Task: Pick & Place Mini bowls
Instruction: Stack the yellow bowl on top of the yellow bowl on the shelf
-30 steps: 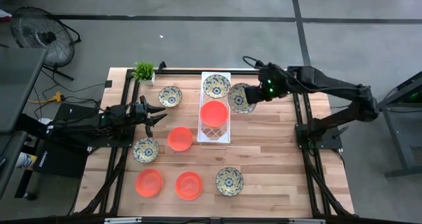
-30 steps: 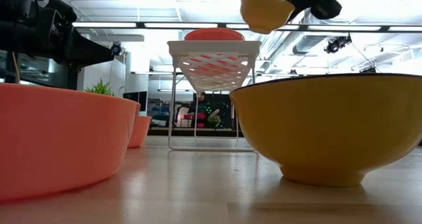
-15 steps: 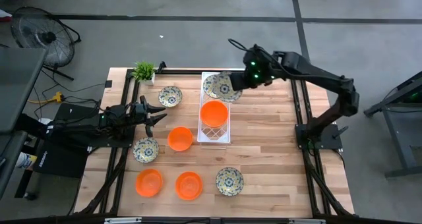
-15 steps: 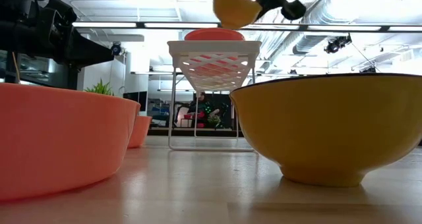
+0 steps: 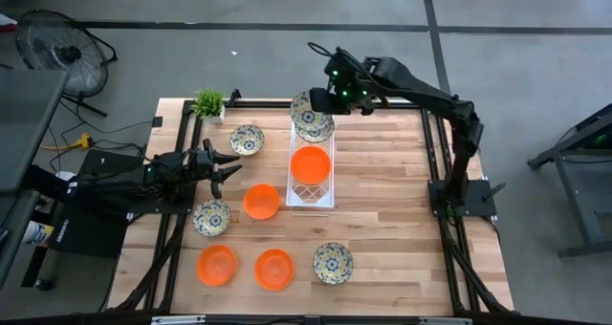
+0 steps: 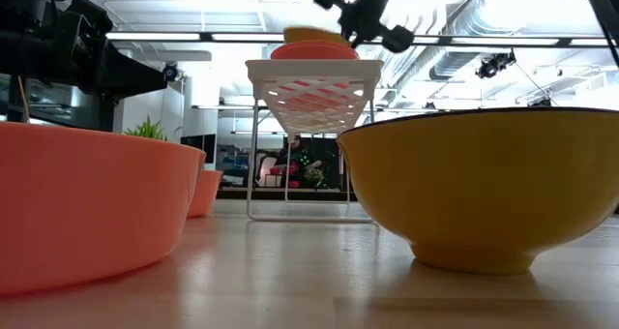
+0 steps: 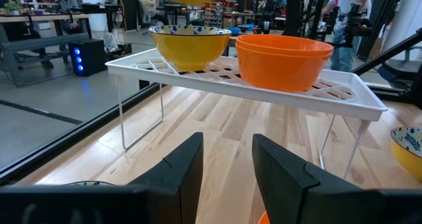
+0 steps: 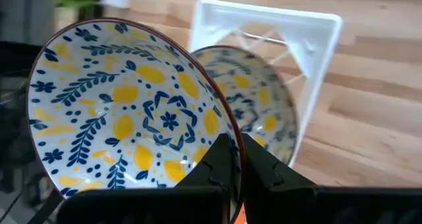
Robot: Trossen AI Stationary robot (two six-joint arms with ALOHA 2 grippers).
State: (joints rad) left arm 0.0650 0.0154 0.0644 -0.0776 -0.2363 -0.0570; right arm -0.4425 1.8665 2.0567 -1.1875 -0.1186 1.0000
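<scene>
My right gripper [image 5: 328, 99] is shut on a cream floral mini bowl [image 5: 306, 106] over the far end of the white wire rack [image 5: 313, 199]. A second floral bowl [image 5: 316, 129] sits on that end of the rack, with an orange bowl [image 5: 311, 164] on the rack nearer to me. In the low view the held bowl [image 6: 311, 34] hangs just above the rack's bowls. My left gripper [image 5: 226, 164] waits open left of the rack, touching nothing. On the table stand three more floral bowls [image 5: 247, 139] [image 5: 211, 217] [image 5: 332, 262] and three orange ones [image 5: 260, 201] [image 5: 216, 265] [image 5: 274, 269]. My right gripper holds the floral bowl by its rim [image 8: 232, 140] on the side toward the table's right. One finger [image 8: 221, 159] is inside the bowl and the other [image 8: 264, 166] outside. It reaches in from the right. The bowl is lifted clear, above the floral bowl on the rack [image 8: 260, 109].
A small green potted plant [image 5: 207, 103] stands at the far left corner. The rack is raised on legs, with open room under it [image 7: 217, 125]. Bare wood lies right of the rack [image 5: 382, 191]. A fan [image 5: 62, 53] stands on the floor beyond the table.
My right gripper has carried the floral bowl from beside the rack's right side toward the table's left and far edge, to above the rack's far end. It has moved level toward the bowl sitting there. It stayed shut on the bowl.
</scene>
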